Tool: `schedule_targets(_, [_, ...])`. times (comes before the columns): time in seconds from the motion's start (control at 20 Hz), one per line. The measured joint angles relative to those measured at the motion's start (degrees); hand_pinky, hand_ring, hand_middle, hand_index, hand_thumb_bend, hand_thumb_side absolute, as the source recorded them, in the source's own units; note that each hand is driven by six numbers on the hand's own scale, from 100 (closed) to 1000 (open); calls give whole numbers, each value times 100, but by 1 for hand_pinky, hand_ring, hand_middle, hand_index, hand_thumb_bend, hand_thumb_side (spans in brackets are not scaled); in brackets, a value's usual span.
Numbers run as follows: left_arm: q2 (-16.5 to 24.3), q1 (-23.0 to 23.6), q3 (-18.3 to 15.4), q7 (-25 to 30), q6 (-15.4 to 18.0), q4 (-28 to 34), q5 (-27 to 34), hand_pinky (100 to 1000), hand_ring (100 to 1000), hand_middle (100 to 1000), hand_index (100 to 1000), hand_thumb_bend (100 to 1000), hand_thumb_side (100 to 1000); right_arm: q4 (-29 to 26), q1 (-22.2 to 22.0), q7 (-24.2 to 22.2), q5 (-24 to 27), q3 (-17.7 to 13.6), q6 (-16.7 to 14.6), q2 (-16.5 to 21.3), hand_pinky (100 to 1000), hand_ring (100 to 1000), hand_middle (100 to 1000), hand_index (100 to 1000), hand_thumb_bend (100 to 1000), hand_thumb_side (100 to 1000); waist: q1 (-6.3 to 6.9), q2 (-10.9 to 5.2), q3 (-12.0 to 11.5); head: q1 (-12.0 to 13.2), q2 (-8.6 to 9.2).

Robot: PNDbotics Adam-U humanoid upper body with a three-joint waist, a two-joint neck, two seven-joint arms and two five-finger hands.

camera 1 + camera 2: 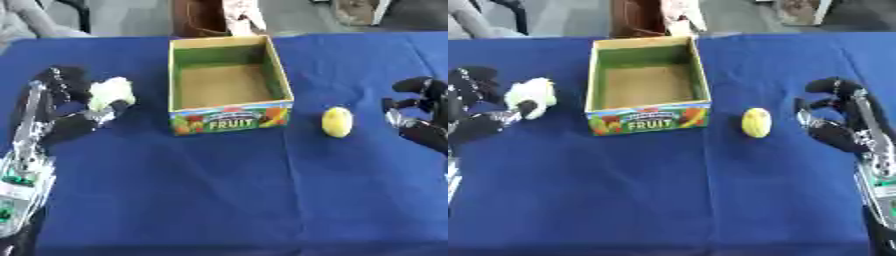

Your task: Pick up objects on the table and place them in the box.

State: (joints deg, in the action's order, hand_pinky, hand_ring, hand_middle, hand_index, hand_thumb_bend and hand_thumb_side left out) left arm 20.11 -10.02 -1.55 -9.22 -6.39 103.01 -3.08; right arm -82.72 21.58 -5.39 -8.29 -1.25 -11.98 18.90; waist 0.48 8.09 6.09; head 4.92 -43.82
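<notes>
An open cardboard box [229,120] with "FRUIT" printed on its front stands at the middle of the blue table; nothing shows inside it. A pale white-green lumpy object [111,93] sits left of the box, and my left hand [70,107] has its fingers and thumb curled round it. A yellow lemon [337,122] lies on the cloth right of the box. My right hand [837,120] hovers a short way right of the lemon, fingers curled loosely, holding nothing and not touching the fruit.
The blue cloth [236,200] covers the whole table. Beyond the far edge stand a brown object [201,17] and chair legs. The near half of the table holds only my forearms at both sides.
</notes>
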Motion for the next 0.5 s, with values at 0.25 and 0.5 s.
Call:
schedule_targets(0.25, [0, 0, 4, 4, -1, 0, 0, 536, 494, 505, 646, 806, 100, 107, 185, -365, -180, 116, -61, 85, 623, 798, 690, 745, 344, 100, -8, 0, -17, -6, 0])
schedule_targets(0.5, [0, 0, 31, 19, 4, 0, 0, 536, 494, 505, 646, 806, 100, 360, 474, -579, -330, 286, -147, 234, 624, 796, 689, 759, 360, 100, -8, 0, -32, -23, 0])
